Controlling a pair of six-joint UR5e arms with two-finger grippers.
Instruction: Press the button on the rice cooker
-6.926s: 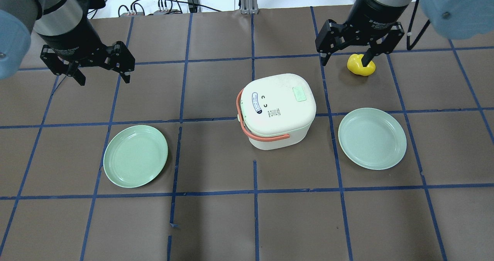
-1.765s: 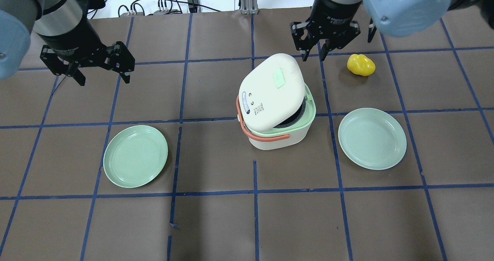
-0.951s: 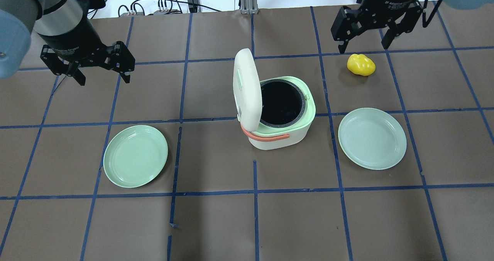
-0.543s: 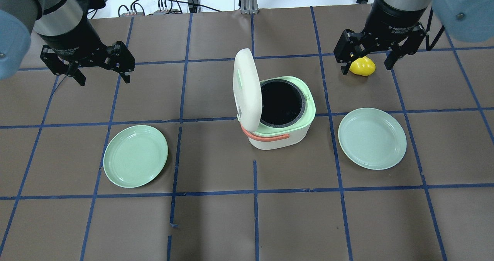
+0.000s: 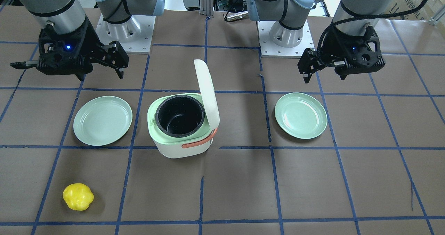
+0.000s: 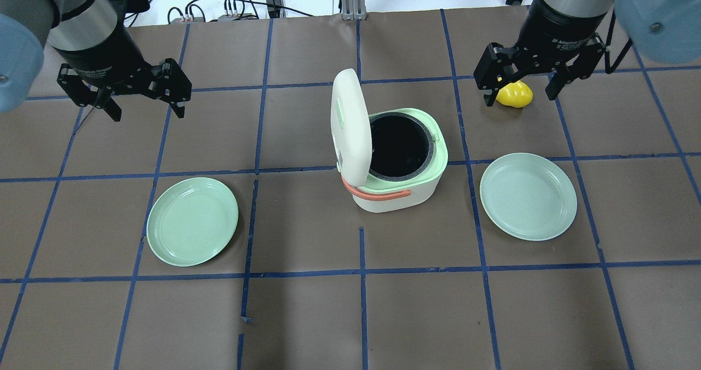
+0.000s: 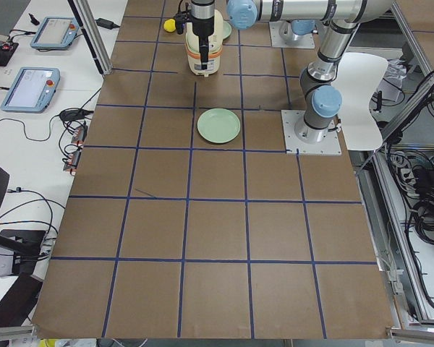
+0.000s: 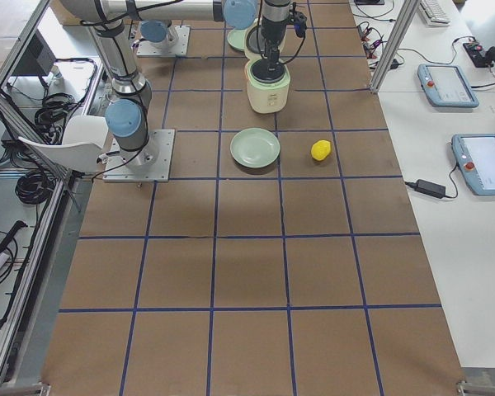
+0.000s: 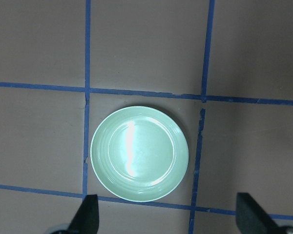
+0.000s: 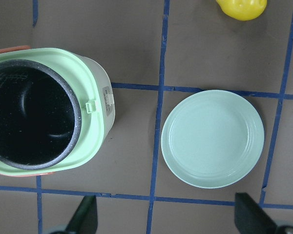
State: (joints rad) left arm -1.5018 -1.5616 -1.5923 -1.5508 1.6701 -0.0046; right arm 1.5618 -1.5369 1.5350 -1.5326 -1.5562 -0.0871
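Rice cooker [image 6: 400,186] sits mid-counter with its lid [image 6: 350,126] standing upright on the hinge at the cooker's left side. The dark inner pot [image 6: 400,145] is exposed and looks empty. We judge the latch is released, so the press reads as done.

The button [image 6: 340,113] shows as a pale green sliver on the lid's outer face, turned away from the pot toward the cooker's left.

Right gripper [image 6: 518,93] hangs well off the cooker's far right, pointing straight down over the pale green plate on that side. Its jaws are spread wide and hold nothing, clear of the lid's swing.

Left gripper [image 6: 148,113] is parked well off the cooker's far left, also vertical, with its jaws apart and empty. We judge it idle.

One pale green plate [image 6: 528,196] lies to the cooker's right and another [image 6: 192,221] to its left, both bare.
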